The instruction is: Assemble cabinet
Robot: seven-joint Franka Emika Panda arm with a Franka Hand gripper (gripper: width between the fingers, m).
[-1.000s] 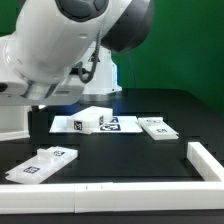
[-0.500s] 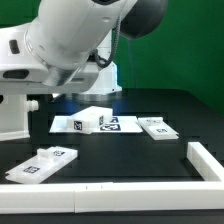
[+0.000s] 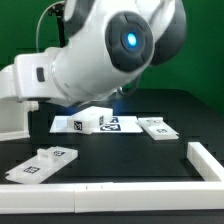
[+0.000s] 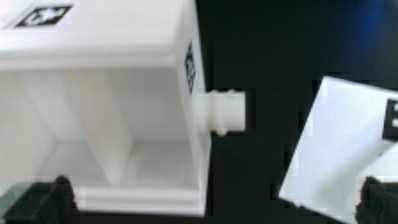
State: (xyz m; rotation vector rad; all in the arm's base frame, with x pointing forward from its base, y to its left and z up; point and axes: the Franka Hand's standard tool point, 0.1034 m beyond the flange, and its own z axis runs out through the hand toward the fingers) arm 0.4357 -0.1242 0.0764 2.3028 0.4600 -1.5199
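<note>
In the wrist view the cabinet's white box body lies with its open side showing an inner divider. It has a tag at one corner and a short round peg on its side wall. A flat white panel with a tag lies next to it, apart from the body. My gripper is open above them, and its dark fingertips hold nothing. In the exterior view the box body stands at the left edge. Tagged panels lie at the right and front left. There the arm hides my gripper.
The marker board lies mid-table with a small white tagged block on it. A long plain white rail runs along the front edge and turns up the exterior view's right side. The arm's bulk fills the upper part of the view.
The arm has swung, and its large joint with the blue light now faces the camera at upper centre. The parts on the table have not moved, and the gripper stays open.
</note>
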